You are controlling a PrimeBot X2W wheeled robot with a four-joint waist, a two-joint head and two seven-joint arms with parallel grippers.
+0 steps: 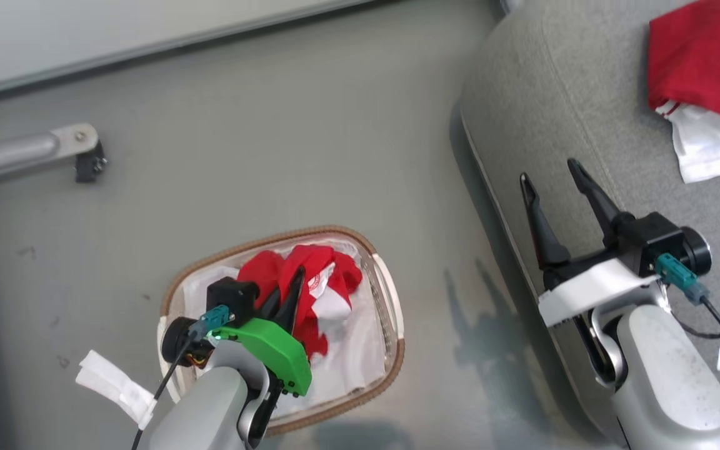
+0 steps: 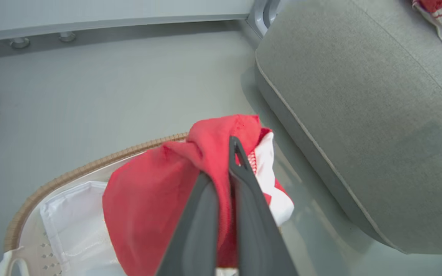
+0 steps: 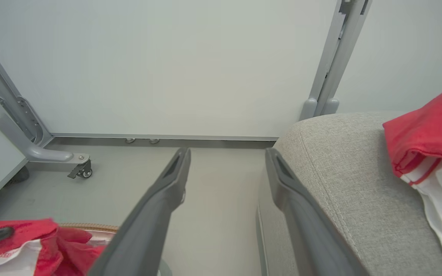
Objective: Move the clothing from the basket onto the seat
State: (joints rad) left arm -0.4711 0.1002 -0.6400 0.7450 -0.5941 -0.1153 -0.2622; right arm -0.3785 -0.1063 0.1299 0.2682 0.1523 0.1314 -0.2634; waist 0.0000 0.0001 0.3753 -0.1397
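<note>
- Clamped on a fold of the bright red soft fabric clothing with white trim (image 1: 319, 265): the two long dark fingers of the left gripper (image 1: 297, 281), nearly together, with cloth bunched around and between them.
- Held over the oval white plastic basket with the brown woven rim (image 1: 397, 359), with part of the red bundle draping down toward the white liner sheet (image 1: 354, 356); impossible to tell whether fully clear of the liner.
- Spread wide and holding nothing: the right gripper (image 1: 550, 172), hanging over the near edge of the large grey woven-fabric seat (image 1: 560, 94).
- Already lying on that seat, far toward the right: another red garment with a white piece (image 1: 704, 56).
- Key relation: seat to the right of the basket and a little ahead, well apart from it across a strip of grey floor (image 1: 272, 125); stitched seat edge running diagonally, rounded corner nearest the basket.
- Likely next: a rightward swing of the loaded left arm across that gap, high enough to clear the seat edge, though the right arm is far nearer the seat.
- Possible snag: trailing cloth catching on the basket rim.
</note>
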